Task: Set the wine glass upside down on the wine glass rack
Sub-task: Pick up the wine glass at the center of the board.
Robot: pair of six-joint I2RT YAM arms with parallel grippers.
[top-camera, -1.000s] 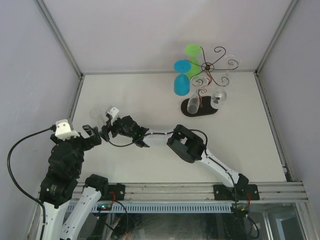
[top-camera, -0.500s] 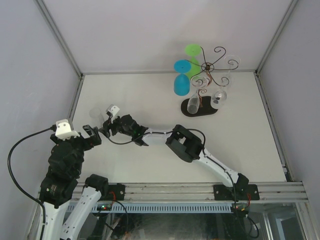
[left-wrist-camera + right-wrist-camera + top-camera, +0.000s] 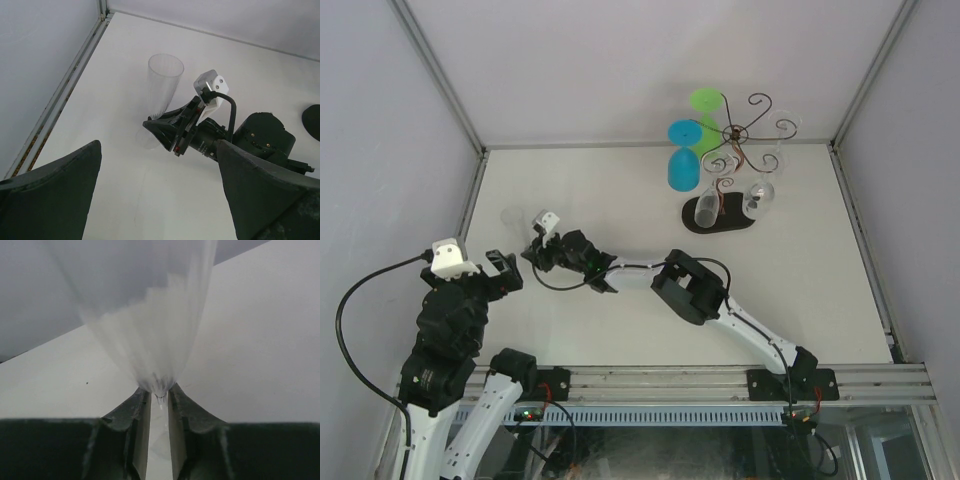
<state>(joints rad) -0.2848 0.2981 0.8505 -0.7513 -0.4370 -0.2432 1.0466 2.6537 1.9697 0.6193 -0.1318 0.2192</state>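
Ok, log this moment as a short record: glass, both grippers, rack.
wine glass: clear, upright on the table, left side, far from the rack
right gripper: closed around the stem, just under the bowl
left gripper: open, empty, held high, well back from the glass
wine glass rack: far right; blue glass, green glass and clear glasses hanging on it
task: glass not yet on rack

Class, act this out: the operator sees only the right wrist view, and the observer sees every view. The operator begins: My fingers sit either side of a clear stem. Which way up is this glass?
Observer: The wine glass is upright, bowl on top, near the left edge of the table.
Operator: Where is the rack?
Observer: The rack stands at the far side, toward the right, with a blue glass and others hanging on it.
Operator: And the other arm?
Observer: The left gripper is wide open and empty, held high, well back from the wine glass.
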